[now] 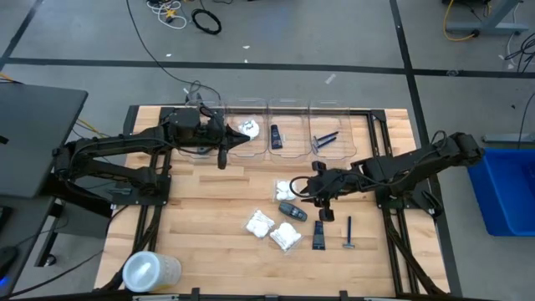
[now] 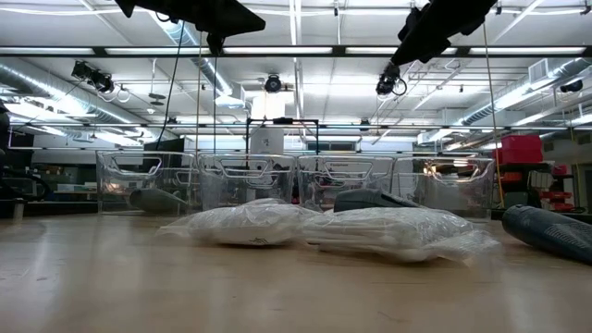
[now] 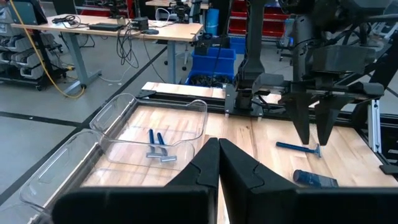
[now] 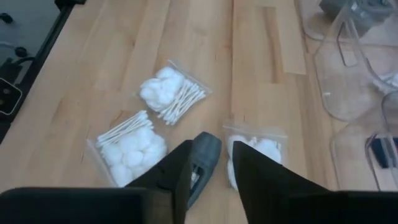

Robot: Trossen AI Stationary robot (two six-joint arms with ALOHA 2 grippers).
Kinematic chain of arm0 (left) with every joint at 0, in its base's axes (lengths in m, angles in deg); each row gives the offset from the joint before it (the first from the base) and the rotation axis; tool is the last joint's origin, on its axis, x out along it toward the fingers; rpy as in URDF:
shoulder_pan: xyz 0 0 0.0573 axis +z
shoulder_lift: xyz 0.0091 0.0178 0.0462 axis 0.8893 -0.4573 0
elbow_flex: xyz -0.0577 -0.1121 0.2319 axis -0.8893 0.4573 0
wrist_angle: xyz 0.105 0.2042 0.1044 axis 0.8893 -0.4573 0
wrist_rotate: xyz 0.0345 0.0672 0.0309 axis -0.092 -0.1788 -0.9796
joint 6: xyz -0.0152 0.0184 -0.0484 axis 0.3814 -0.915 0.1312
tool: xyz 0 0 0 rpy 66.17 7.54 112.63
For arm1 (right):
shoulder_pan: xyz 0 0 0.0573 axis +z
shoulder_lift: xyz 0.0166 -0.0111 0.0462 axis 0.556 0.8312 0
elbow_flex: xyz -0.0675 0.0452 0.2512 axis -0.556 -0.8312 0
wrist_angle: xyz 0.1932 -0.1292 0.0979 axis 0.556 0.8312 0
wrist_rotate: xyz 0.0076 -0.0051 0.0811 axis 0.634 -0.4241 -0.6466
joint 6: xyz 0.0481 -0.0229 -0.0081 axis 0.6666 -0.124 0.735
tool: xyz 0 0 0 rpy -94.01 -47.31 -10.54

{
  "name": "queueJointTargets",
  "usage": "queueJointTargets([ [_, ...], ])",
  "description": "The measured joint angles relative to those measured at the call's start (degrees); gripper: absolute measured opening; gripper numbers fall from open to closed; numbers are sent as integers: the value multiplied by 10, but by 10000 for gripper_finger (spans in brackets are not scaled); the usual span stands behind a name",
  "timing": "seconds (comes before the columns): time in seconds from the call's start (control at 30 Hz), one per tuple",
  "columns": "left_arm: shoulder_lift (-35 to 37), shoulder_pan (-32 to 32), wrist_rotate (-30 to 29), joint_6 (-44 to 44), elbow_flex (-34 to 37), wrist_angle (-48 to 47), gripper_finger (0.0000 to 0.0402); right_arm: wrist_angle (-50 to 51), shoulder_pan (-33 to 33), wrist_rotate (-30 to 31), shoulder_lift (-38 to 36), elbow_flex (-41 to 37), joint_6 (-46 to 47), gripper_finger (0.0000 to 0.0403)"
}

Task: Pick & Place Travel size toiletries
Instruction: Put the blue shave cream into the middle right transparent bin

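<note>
4 packets (image 1: 260, 222) (3 razors (image 1: 349, 233))

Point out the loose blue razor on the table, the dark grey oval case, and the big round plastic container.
Blue razor (image 1: 349, 234), high view, on its handle.
Dark grey oval case (image 1: 292, 211), high view, on the middle of its top.
Round plastic container (image 1: 151, 271), high view, on its side wall.

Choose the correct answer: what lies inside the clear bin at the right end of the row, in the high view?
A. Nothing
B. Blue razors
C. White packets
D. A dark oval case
B: two thin blue razors lie inside that clear bin, and the left wrist view shows them there too.
</note>
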Motion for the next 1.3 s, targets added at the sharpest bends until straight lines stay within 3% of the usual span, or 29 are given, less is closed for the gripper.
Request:
queueJointTargets([
  [0.37, 0, 0, 0, 0, 0, 0, 11, 45, 15, -67, 0, 0, -29, 218],
  [0.63, 0, 0, 0, 0, 0, 0, 5, 65, 15, -102, 0, 0, -43, 257],
  [0.87, 0, 0, 0, 1, 0, 0, 15, 93, 15, -165, 28, 0, -130, 268],
  [1.3, 0, 0, -2, 5, 0, -17, 16, 118, 15, -171, 119, 0, -276, 253],
])
